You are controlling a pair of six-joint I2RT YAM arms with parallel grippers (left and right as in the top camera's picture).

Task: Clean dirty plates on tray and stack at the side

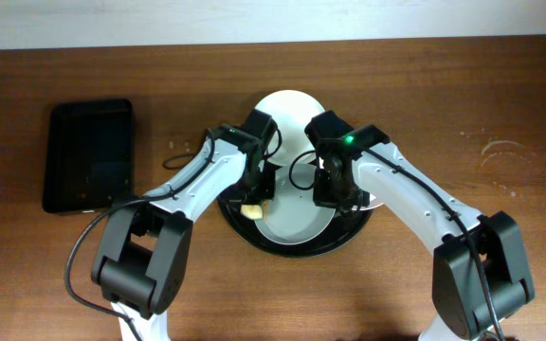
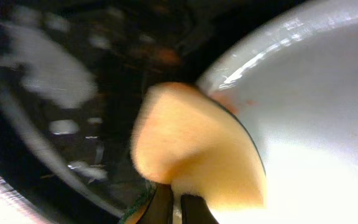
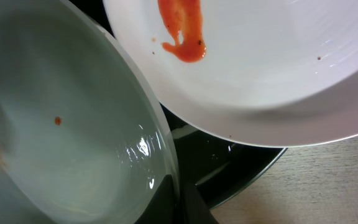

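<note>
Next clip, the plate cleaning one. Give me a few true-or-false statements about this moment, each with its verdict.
1. The left gripper is shut on a yellow sponge. True.
2. The rectangular black tray lies on the right arm's side of the round black tray. False: it lies on the left arm's side.
3. The upper plate in the right wrist view is wiped clean. False: it carries an orange smear.
4. The right gripper is closed on the rim of the shaded plate. True.
5. The sponge rests on the bare wooden table. False: it is over the round tray, at a white plate's edge.
</note>
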